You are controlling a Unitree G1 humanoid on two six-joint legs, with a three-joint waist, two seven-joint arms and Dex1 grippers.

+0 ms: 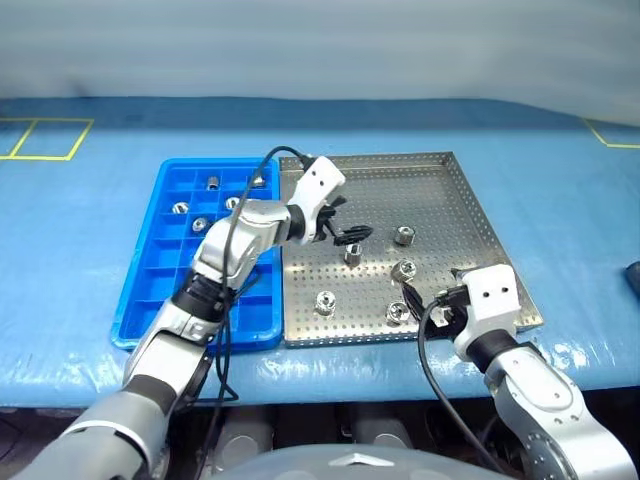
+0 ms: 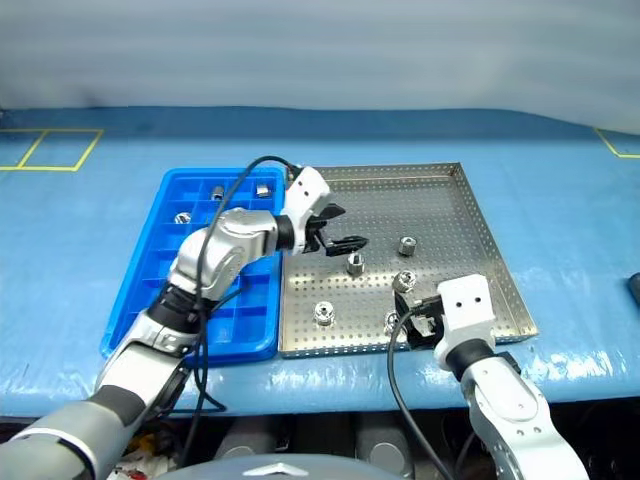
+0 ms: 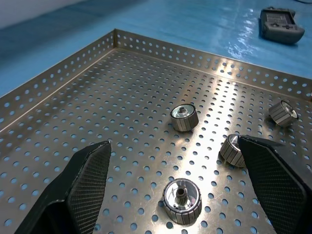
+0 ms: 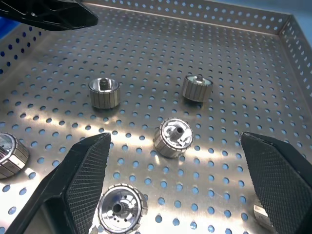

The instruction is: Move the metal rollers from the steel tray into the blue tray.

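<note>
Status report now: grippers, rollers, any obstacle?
Left gripper open, empty, above steel tray. Right gripper open, empty, near front rim. Six rollers on steel tray, five in blue tray. Nothing blocking.

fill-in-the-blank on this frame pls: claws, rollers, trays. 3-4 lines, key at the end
1. Both the left claw and the right claw stand ____.
2. The metal rollers still on the steel tray number ____.
3. The left claw hovers over the ____ tray.
4. The blue tray lies on the robot's ____ side of the steel tray.

Missing words: open; six; steel; left
</note>
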